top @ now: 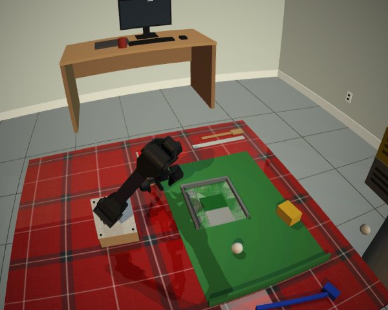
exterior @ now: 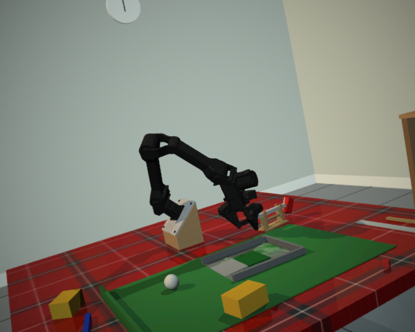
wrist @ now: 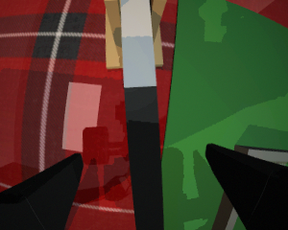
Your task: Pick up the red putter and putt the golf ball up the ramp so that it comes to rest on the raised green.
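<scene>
The red putter (exterior: 271,211) (wrist: 139,52) lies level on a small wooden stand (exterior: 272,223) (wrist: 112,26) just off the far corner of the green mat (top: 274,240) (exterior: 326,250). Its red head (exterior: 288,204) points away and its black grip (wrist: 146,172) points toward the arm. My gripper (top: 165,184) (exterior: 248,223) (wrist: 146,155) is open and empty, with one finger on each side of the black grip, slightly above it. The white golf ball (top: 237,247) (exterior: 171,281) rests on the mat in front of the grey ramp (top: 219,216) (exterior: 223,267). The ramp leads to the raised green (top: 217,201) (exterior: 252,258) inside a grey frame (top: 204,181) (exterior: 272,265).
A yellow block (top: 288,212) (exterior: 244,298) sits on the mat's edge, another yellow block (exterior: 65,303) off the mat. A blue putter (top: 297,298) (exterior: 87,321), a wooden putter (top: 222,134) (exterior: 406,220) and a grey-white strip (top: 217,141) (exterior: 390,227) lie on the rug. The arm's base block (top: 117,233) (exterior: 186,228) stands left of the mat.
</scene>
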You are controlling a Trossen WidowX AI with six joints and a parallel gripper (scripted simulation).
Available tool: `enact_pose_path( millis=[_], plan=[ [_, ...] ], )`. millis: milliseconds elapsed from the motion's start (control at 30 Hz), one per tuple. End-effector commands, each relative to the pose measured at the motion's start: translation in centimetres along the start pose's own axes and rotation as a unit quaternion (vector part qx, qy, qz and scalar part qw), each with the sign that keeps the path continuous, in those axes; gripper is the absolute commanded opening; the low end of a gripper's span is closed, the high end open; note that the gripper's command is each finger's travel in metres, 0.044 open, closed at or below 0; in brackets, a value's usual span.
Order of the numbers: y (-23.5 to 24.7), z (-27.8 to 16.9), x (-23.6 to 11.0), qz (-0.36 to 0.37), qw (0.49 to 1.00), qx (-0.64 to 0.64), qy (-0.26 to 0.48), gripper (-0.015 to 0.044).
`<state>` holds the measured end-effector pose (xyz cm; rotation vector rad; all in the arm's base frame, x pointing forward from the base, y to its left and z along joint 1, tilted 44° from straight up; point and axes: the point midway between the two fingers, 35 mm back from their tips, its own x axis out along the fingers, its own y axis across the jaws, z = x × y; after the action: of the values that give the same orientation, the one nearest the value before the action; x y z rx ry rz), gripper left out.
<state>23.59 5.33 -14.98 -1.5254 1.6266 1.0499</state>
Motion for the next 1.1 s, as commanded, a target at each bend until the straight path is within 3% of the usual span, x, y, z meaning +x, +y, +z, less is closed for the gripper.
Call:
enact_pose_path(
  millis=[0, 33, 533, 800, 1067],
  plan=[
    [0.3, -0.1, 0.5, 0.003, 1.000, -0.004, 0.004, 0.0440],
    [0.3, -0.1, 0.5, 0.003, 1.000, -0.004, 0.004, 0.0440],
    [0.1, 0.0, 0.1, 0.001, 1.000, 0.000, 0.000, 0.0046],
    [0.0, 0.1, -0.2, 0.001, 1.000, 0.000, 0.000, 0.0000],
    [-0.4, 1.7, -5.2, 0.001, 1.000, -0.001, -0.002, 0.0000]
  ],
)
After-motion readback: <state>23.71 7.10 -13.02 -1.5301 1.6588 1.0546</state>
